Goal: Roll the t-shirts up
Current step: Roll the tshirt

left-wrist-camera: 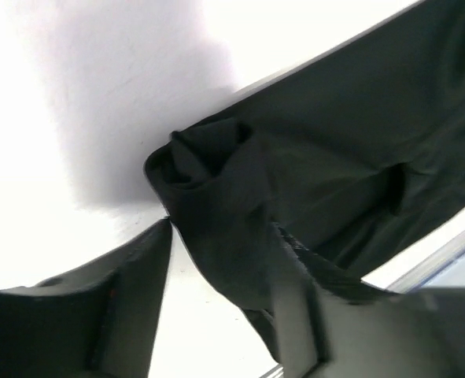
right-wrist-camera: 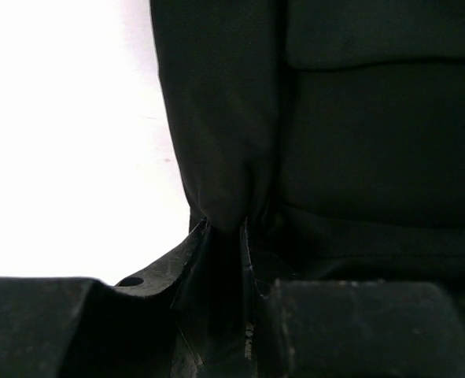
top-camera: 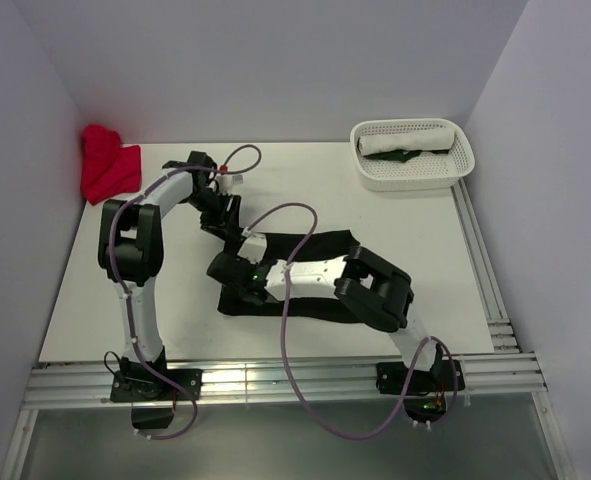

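A black t-shirt lies folded into a long strip across the middle of the table. My left gripper hangs open over its far left corner. In the left wrist view the fingers stand wide apart, and a bunched, partly rolled end of the shirt lies between them, leaning on the right finger. My right gripper is at the near left end, and its jaws are pinched on a fold of the black fabric. A red t-shirt is heaped at the back left.
A white perforated basket stands at the back right, holding a rolled white shirt and a dark green one. Walls close in the table on three sides. Metal rails run along the near and right edges.
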Robot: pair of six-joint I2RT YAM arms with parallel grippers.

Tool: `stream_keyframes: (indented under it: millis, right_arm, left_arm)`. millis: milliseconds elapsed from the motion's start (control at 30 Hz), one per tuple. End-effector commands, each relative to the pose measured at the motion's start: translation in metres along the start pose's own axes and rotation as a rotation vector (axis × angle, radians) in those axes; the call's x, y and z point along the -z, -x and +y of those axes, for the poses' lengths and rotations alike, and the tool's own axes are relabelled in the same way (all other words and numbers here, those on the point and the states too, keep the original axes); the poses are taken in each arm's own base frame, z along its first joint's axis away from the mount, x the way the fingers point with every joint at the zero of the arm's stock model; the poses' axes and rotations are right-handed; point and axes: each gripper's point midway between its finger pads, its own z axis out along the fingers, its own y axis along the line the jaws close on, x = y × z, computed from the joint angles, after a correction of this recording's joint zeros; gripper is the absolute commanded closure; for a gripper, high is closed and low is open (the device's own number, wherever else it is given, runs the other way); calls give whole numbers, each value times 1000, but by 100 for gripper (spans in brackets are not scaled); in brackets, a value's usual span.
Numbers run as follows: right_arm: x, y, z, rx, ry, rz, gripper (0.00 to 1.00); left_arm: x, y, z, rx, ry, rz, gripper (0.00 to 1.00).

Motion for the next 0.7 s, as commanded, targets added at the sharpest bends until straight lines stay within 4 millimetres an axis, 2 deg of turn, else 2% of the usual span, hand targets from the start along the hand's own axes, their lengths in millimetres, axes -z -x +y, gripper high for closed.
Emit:
stream_keyframes:
  millis: [0, 67, 100, 133, 167, 200, 233, 267, 300, 333, 400, 433, 667]
  right_arm:
    - [1, -13, 2, -114, 134, 95, 90]
    - [5, -1, 13, -202, 230, 84, 90]
    - [3, -13, -1, -216, 231, 119, 91]
    - [5, -5, 10, -273, 302, 111, 91]
    - [6, -1, 9, -307, 329, 111, 91]
    - [2, -9, -6, -323, 325, 125, 91]
    - [8, -4, 6, -373, 400, 133, 91]
    - [6, -2, 2, -400, 415, 138, 91]
    - [4, -8, -7, -430, 413, 155, 91]
    - [7, -7, 0, -456, 473, 164, 91]
    - [4, -12, -8, -495, 497, 183, 91]
    - [5, -8, -2, -532, 546, 182, 91]
    - [7, -14, -4, -636, 652, 207, 92]
  left_arm:
    - [32, 21, -20, -52, -92, -77, 39]
    - [46, 24, -26, -69, -148, -110, 33]
    - [54, 25, -29, -75, -170, -125, 31]
    - [60, 24, -27, -63, -187, -133, 30]
    - [64, 22, -26, -72, -203, -137, 29]
    - [68, 20, -30, -72, -245, -146, 28]
    - [71, 16, -24, -54, -258, -148, 28]
    - [71, 14, -24, -63, -276, -149, 27]
    - [70, 10, -23, -51, -309, -145, 27]
    - [67, 6, -22, -45, -325, -138, 27]
    - [56, -3, -19, -38, -347, -119, 27]
    - [52, -6, -18, -34, -361, -119, 27]
    - [8, -21, -7, 64, -412, -89, 30]
